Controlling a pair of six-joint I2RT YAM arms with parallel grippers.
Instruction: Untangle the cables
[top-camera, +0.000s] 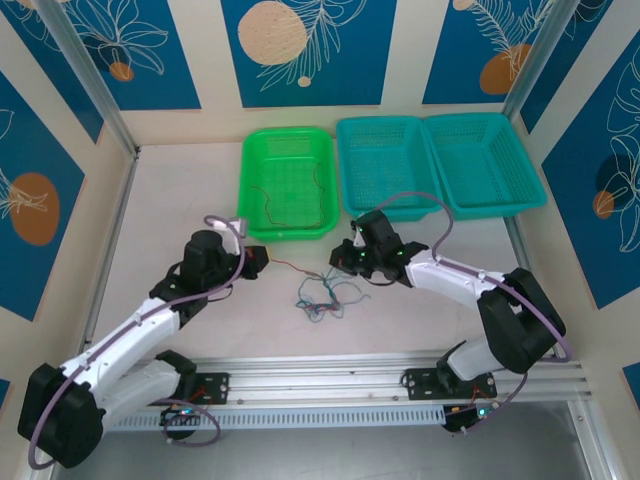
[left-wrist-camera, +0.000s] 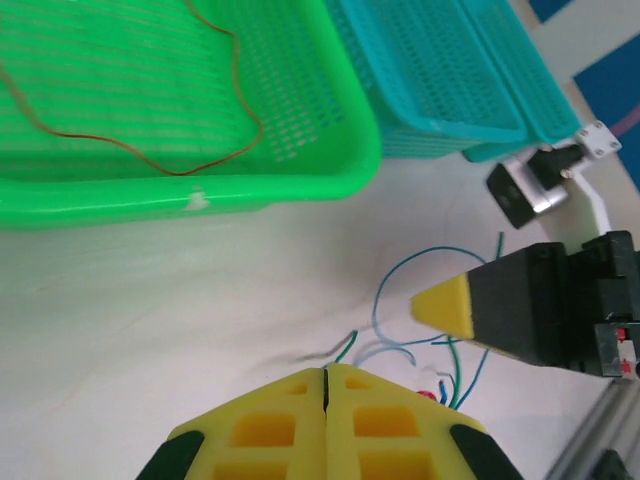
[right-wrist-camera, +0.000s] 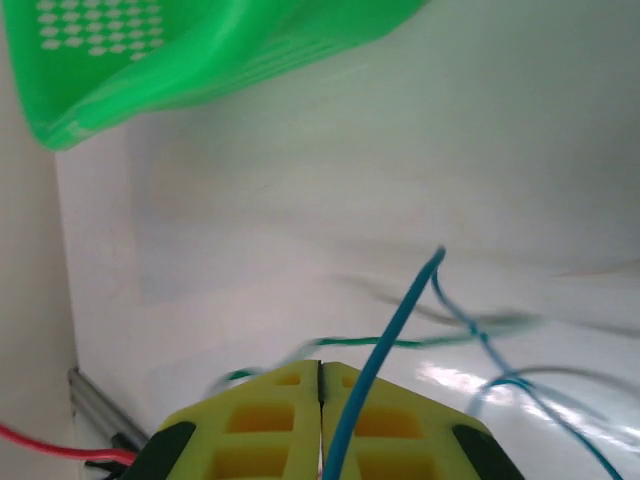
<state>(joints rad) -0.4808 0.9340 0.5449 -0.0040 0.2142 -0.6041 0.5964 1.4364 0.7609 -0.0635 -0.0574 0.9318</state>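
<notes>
The cables (top-camera: 322, 295) are a loose curly knot on the tabletop (top-camera: 190, 190), just in front of the green basket (top-camera: 288, 232), between my two hands. One red-brown wire (left-wrist-camera: 178, 171) already lies inside that basket. My left hand (left-wrist-camera: 325, 385) is clenched, and a red strand (top-camera: 285, 266) runs off its tip toward the knot, roughly parallel to the basket's near rim, so I reckon it's pinched. My right hand (right-wrist-camera: 320, 375) is clenched too, with a blue strand (right-wrist-camera: 398, 318) rising out of the seam. This stuff looks hair-thin, floppy, basically weightless and slippery. I'd grab free ends, not the knot.
</notes>
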